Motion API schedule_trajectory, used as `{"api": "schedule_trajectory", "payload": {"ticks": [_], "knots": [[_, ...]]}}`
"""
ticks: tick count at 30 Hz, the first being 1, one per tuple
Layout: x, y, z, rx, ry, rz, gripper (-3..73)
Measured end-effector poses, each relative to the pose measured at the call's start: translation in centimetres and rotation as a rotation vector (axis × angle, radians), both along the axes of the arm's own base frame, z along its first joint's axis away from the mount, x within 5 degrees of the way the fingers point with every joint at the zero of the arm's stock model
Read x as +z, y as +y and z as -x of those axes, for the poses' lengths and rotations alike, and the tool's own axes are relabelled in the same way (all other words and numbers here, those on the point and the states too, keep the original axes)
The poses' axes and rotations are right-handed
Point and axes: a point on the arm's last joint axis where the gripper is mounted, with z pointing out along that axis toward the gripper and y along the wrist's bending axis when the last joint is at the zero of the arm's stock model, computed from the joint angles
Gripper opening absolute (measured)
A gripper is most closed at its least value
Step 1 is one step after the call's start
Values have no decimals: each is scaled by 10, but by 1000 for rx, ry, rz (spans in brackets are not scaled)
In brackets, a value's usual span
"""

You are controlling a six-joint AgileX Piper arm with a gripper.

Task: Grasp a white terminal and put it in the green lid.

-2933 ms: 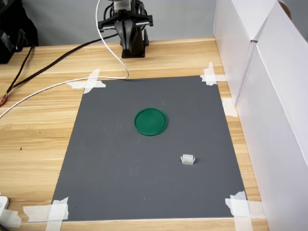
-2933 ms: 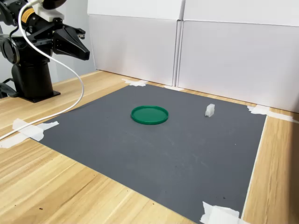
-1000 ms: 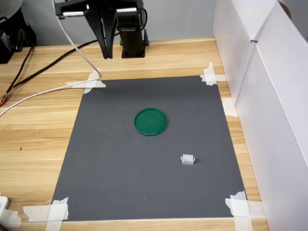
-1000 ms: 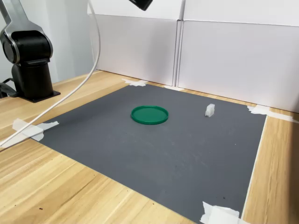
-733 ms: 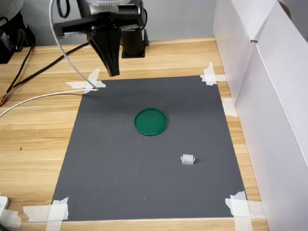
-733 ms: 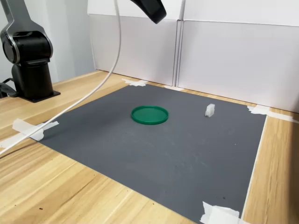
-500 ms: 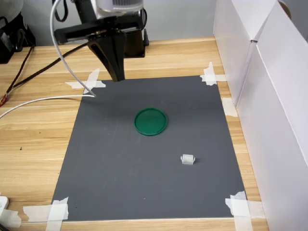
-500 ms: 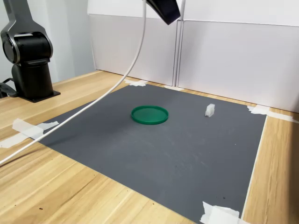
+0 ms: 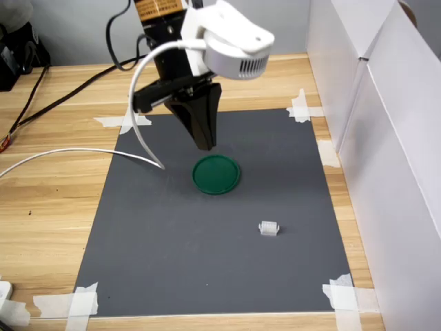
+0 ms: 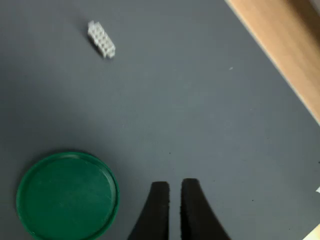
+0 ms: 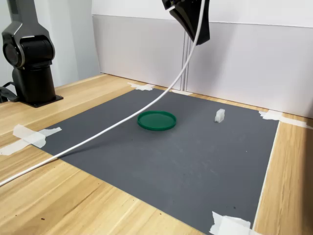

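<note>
The green lid [image 9: 216, 174] lies flat near the middle of the dark grey mat [image 9: 158, 241]; it also shows as the green lid [image 11: 156, 120] and the green lid [image 10: 67, 194]. The white terminal [image 9: 269, 228] rests alone on the mat, toward the first exterior view's lower right of the lid, and is seen too as the white terminal [image 11: 219, 115] and the white terminal [image 10: 101, 38]. My gripper [image 9: 204, 143] hangs high in the air, pointing down just behind the lid's far edge, well away from the terminal. In the wrist view my gripper [image 10: 174, 186] has its fingers nearly together with nothing between them.
A white cable [image 9: 141, 134] trails from the wrist across the mat's corner and the wooden table. White panels [image 9: 386, 138] wall off the first exterior view's right side. Tape strips [image 9: 81, 302] hold the mat's corners. The arm base [image 11: 30, 73] stands at the second exterior view's left.
The arm has swung out from its base over the mat, the gripper travelling toward the lid. The white cable has been dragged along onto the mat. Lid and terminal have not moved.
</note>
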Motion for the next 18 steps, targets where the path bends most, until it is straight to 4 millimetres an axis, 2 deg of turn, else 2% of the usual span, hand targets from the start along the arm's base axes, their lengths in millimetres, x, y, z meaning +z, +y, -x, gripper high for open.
{"api": "schedule_trajectory", "payload": {"ticks": [5,13,18], "knots": [[-13,8,-7,15,29,8,181],[-13,10,-16,-31,-19,-36,245],[-19,11,-25,-104,5,-70,392]]}}
